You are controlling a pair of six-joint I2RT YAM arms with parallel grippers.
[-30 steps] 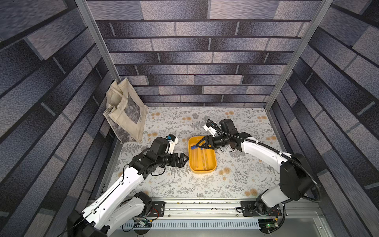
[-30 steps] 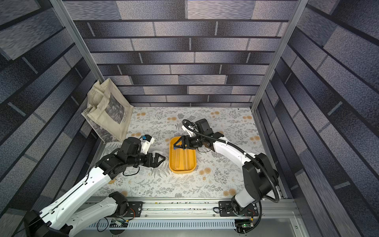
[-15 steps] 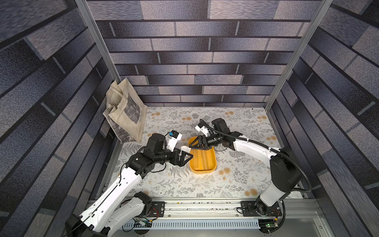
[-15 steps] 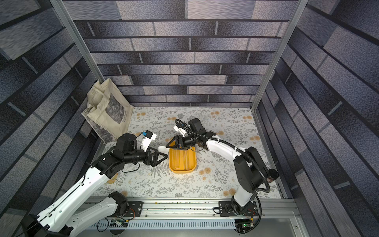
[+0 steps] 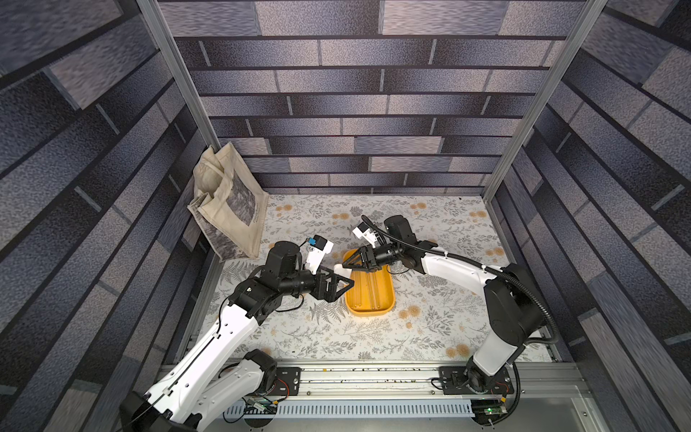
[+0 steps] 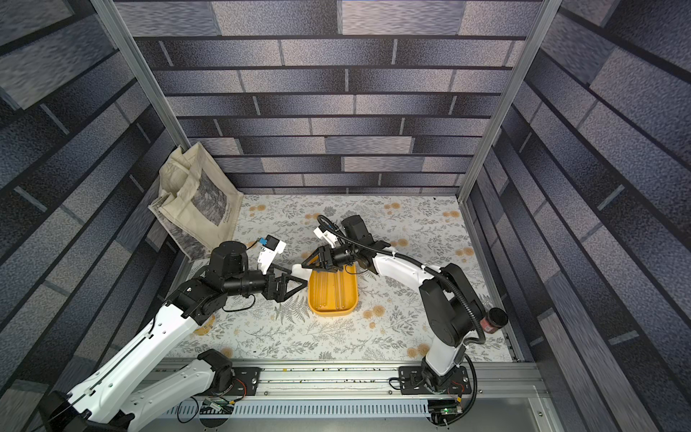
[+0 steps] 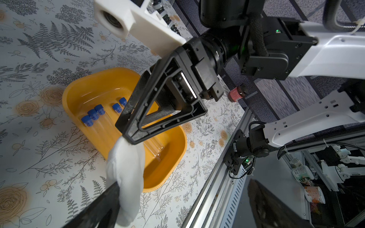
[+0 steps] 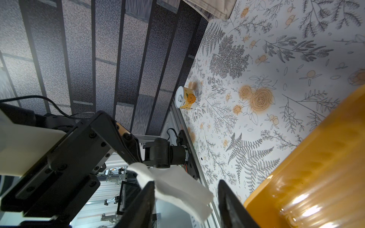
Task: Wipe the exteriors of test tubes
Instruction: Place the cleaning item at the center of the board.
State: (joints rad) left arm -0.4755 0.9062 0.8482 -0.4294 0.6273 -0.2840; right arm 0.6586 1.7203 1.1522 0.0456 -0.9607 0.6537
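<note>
Now clear test tubes (image 7: 100, 110) (blue-capped), glossy tray (image 7: 167, 167), soft cloth (image 7: 126, 173)

Left wrist view: right gripper (image 7: 127, 138) covers the test tubes (image 7: 93, 115) mid-length. Same view, left gripper (image 7: 183, 183): both fingers (image 7: 94, 209) blurred, cut by the edge. Right wrist view: tray (image 8: 316, 158) cut off; whether the jaws pinch the cloth (image 8: 177, 187), indeterminate. Both top views: tubes too faint to count.

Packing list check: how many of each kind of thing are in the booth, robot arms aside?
Test tubes: 5
Tray: 1
Cloth: 1
Tote bag: 1
Can: 1
Red jar: 1
Total: 10
</note>
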